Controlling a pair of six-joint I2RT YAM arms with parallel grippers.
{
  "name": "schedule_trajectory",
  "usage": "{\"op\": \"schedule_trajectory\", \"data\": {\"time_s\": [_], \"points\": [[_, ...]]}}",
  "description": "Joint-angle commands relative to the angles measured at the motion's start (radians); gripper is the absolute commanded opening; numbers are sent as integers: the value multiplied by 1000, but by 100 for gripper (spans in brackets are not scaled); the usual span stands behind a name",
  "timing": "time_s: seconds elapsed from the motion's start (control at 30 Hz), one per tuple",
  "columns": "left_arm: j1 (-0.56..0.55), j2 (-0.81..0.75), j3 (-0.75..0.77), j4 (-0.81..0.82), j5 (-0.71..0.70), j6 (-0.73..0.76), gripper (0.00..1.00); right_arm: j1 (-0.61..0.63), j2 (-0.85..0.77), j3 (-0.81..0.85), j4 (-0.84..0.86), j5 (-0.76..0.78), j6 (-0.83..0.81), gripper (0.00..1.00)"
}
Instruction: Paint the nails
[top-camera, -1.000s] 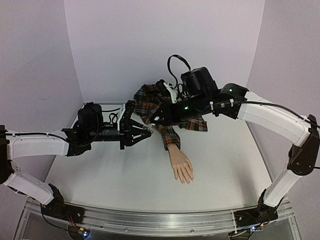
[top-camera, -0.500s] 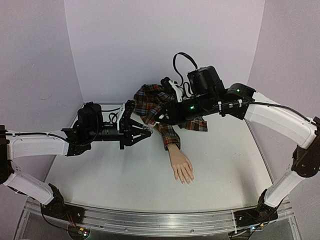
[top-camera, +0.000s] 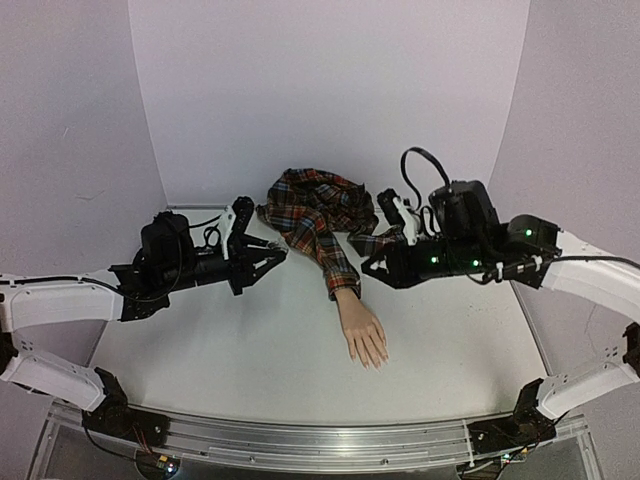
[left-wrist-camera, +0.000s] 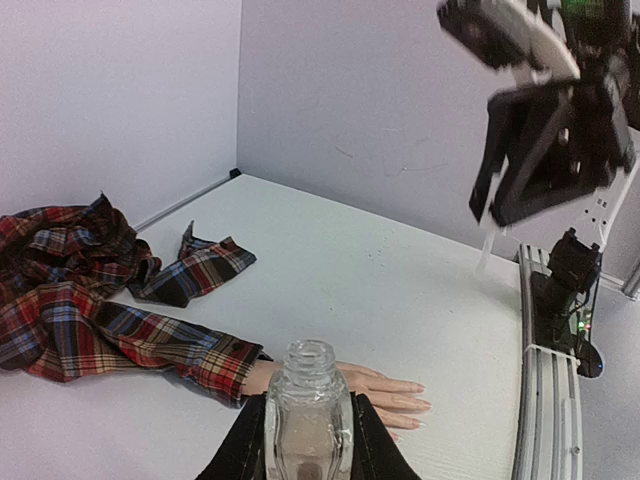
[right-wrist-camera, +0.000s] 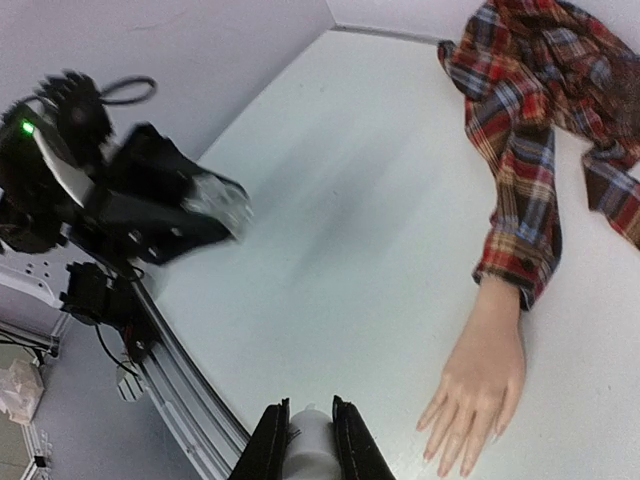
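We see the mannequin hand (top-camera: 363, 335) lying palm down near the middle of the table (top-camera: 200, 360), a little toward its near edge, with the fingers pointing at that edge. The nails (left-wrist-camera: 418, 387) sit at the fingertips and are of the same pale skin tone as the fingers. From the wrist a plaid sleeve (top-camera: 335, 265) runs back toward the far edge, where the rest of the shirt (top-camera: 310, 205) lies bunched. The left gripper (top-camera: 268, 257) hangs over the left half of the table, just beside the sleeve and apart from it. In its wrist view we find it clenched on a small clear glass bottle (left-wrist-camera: 308, 400), which stands upright between the fingers with its neck uncapped. The right gripper (right-wrist-camera: 310, 455) hangs over the right half, pointing toward the sleeve from the other side. Its fingers are pressed onto a small white piece (right-wrist-camera: 311, 432). We cannot tell what the piece is, since only its top shows between them. Both grippers are well apart from the mannequin hand, which lies between them and nearer the near edge.
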Motion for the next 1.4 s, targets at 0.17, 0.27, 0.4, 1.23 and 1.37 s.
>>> {"op": "schedule_trajectory", "data": {"time_s": [0.17, 0.27, 0.4, 1.23, 1.37], "points": [[0, -119, 131, -158, -222, 42, 0, 129, -51, -348, 110, 323, 165, 0], [1, -134, 143, -176, -259, 71, 0, 158, -47, -449, 192, 397, 272, 0], [0, -146, 127, -162, -271, 121, 0, 198, -4, -515, 250, 469, 352, 0], [2, -156, 102, -168, -274, 162, 0, 235, 119, -435, 80, 535, 504, 0], [1, -154, 99, -159, -273, 158, 0, 235, 134, -441, 76, 511, 500, 0]]}}
